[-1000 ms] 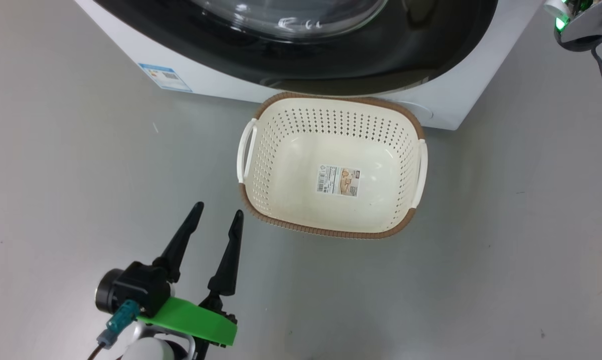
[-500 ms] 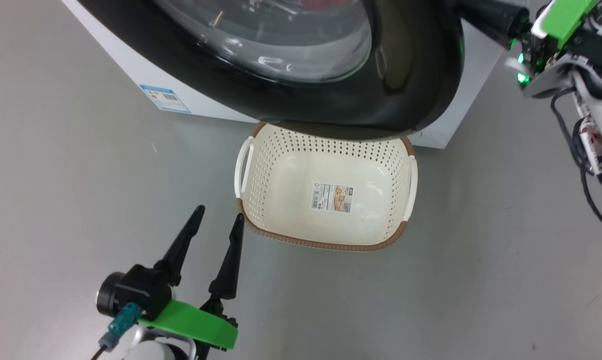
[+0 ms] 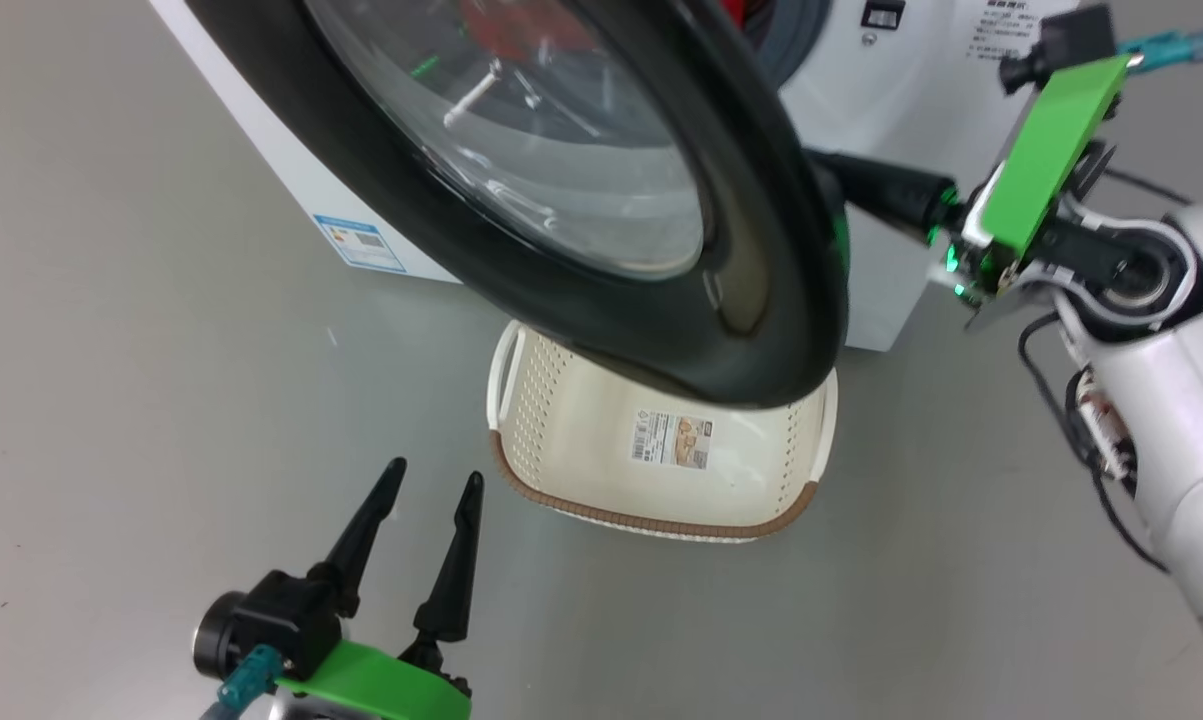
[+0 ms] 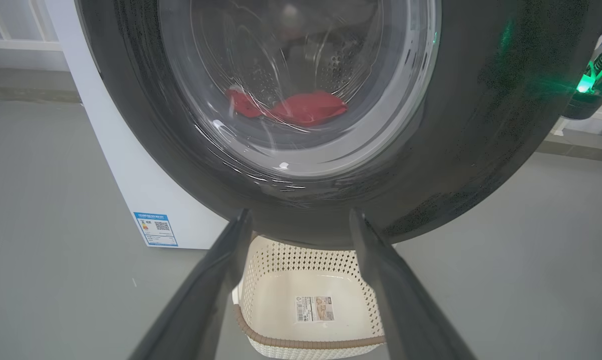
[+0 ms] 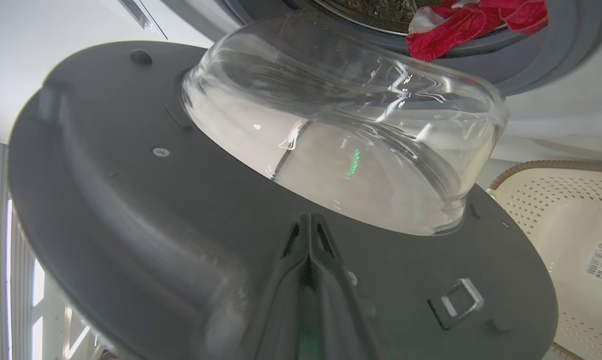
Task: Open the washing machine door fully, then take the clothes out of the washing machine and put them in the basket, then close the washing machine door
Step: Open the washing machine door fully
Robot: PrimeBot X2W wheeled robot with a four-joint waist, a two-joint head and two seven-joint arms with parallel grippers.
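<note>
Right arm (image 3: pixel 1156 400) reaches behind half-open washing machine door (image 3: pixel 761 250)
Right tool (image 5: pixel 309 225), fingers together, points at its inner face; left tool (image 3: pixel 435 473), fingers apart, hovers low, basket (image 3: pixel 651 515) just ahead, clothes (image 5: pixel 461 25) beyond.

Smooth grey floor (image 3: pixel 111 400) carries the white washing machine (image 3: pixel 921 90) at far, cream basket (image 3: pixel 561 440) touching its near side.

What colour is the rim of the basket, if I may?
Brown, on the cream basket; head view shows it best.
</note>
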